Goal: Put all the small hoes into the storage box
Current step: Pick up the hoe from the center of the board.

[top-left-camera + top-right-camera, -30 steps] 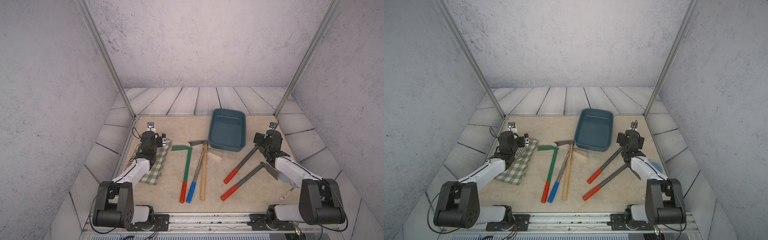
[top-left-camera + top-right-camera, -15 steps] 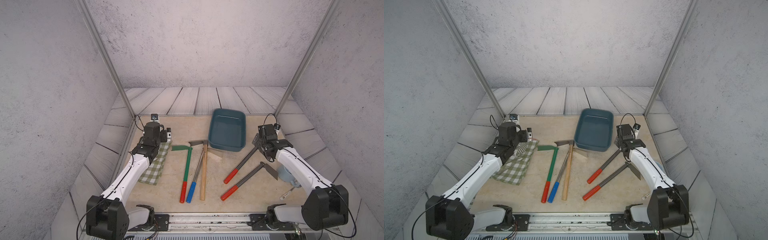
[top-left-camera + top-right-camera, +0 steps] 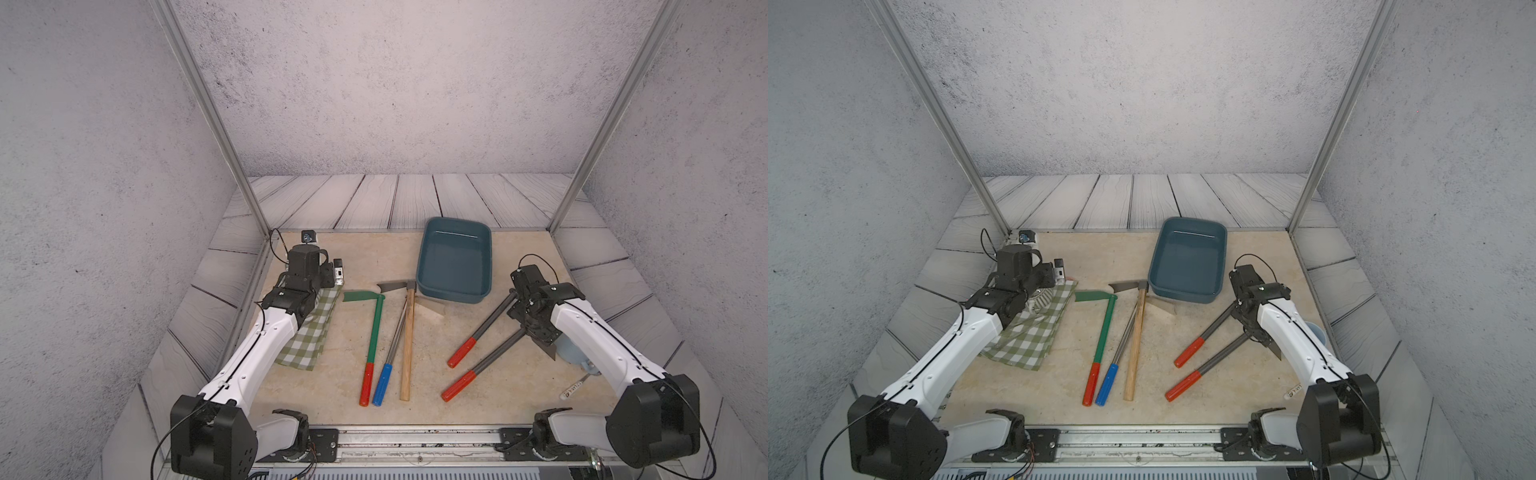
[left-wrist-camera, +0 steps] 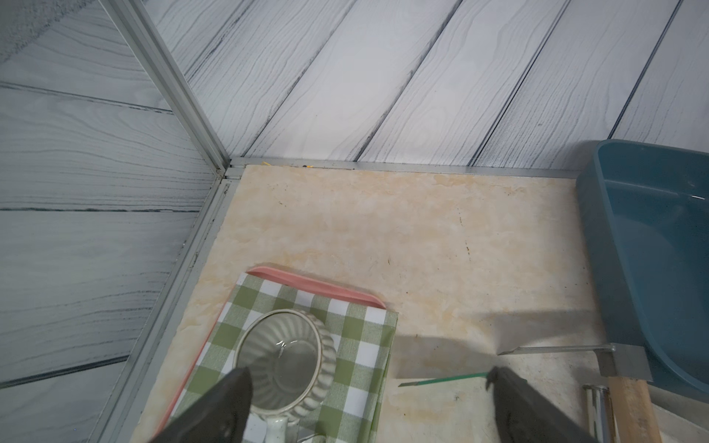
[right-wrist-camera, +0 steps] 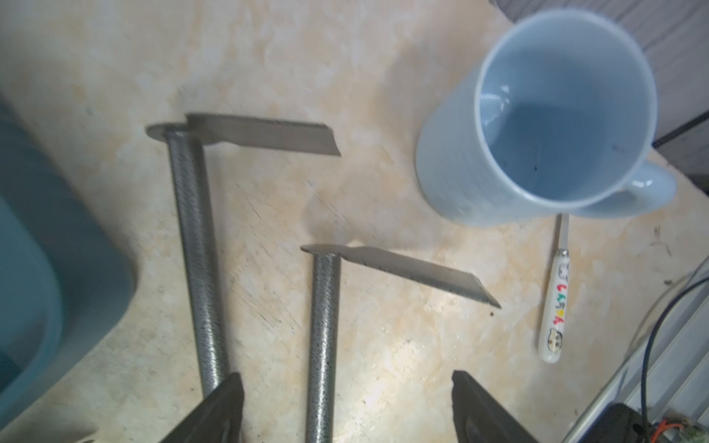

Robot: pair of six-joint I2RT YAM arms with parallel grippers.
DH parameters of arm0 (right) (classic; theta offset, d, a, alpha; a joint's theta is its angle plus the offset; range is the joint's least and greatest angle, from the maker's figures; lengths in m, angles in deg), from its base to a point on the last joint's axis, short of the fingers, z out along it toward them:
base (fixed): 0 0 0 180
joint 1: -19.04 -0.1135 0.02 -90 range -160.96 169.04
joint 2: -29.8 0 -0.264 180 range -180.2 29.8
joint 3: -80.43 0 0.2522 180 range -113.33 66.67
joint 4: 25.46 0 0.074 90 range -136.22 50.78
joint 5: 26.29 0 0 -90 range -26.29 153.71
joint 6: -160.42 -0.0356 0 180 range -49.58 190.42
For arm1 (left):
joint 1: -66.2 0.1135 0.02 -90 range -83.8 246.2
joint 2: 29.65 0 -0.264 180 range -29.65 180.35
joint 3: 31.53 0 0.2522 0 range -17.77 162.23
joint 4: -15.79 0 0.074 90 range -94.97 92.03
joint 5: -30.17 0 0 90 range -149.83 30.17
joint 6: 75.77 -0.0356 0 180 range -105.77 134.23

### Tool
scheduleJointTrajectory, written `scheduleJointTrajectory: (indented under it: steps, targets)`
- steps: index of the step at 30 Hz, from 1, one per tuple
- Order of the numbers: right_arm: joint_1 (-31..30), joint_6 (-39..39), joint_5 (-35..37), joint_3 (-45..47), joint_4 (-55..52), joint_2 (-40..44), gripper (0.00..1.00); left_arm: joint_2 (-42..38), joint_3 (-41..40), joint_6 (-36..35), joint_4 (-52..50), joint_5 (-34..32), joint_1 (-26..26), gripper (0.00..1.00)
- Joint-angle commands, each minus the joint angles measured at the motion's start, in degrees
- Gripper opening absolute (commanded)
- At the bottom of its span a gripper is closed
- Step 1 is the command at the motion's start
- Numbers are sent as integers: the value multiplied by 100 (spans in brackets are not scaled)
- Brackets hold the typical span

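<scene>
Two small hoes with grey shafts and red grips lie side by side at the right, the far one (image 3: 486, 328) (image 5: 192, 230) and the near one (image 3: 490, 363) (image 5: 326, 326). I cannot tell which of them the task means. My right gripper (image 3: 524, 318) (image 3: 1246, 320) (image 5: 347, 387) hangs open low over their head ends. The near hoe's shaft runs between the jaws untouched, and the far shaft passes under one fingertip (image 5: 226, 399). The empty teal storage box (image 3: 455, 262) (image 3: 1187, 266) (image 5: 38, 249) stands just behind them. My left gripper (image 3: 326, 286) (image 4: 368, 379) is open and empty at the far left.
Under the left gripper a ribbed bowl (image 4: 284, 353) sits on a green check cloth (image 3: 316, 336) over a pink tray (image 4: 307, 285). A green-handled hoe (image 3: 376, 328), a blue-gripped tool (image 3: 388, 361) and a wooden-handled hoe (image 3: 409, 336) lie mid-table. A light blue mug (image 5: 556, 134) and a small white-handled utensil (image 5: 554, 307) stand by the right edge.
Both arms have unfolded from their low tucked pose. The left wrist rose toward the back. The right wrist swung over the grey hoes' heads, and its jaws have narrowed a little.
</scene>
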Motion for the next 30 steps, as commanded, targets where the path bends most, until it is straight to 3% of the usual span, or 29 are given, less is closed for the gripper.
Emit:
scheduleJointTrajectory:
  steps: [1, 7, 30]
  targets:
    - [-56, -378, -198, 277, -81, 174, 83, 19, 179, 89, -107, 72, -15, 99]
    - [-343, -614, -325, 516, 121, -59, 79, 55, 214, 163, -86, 234, -6, 99]
    - [-407, -722, -638, 848, 1299, -1616, 72, -16, 160, 189, -76, 390, 29, 99]
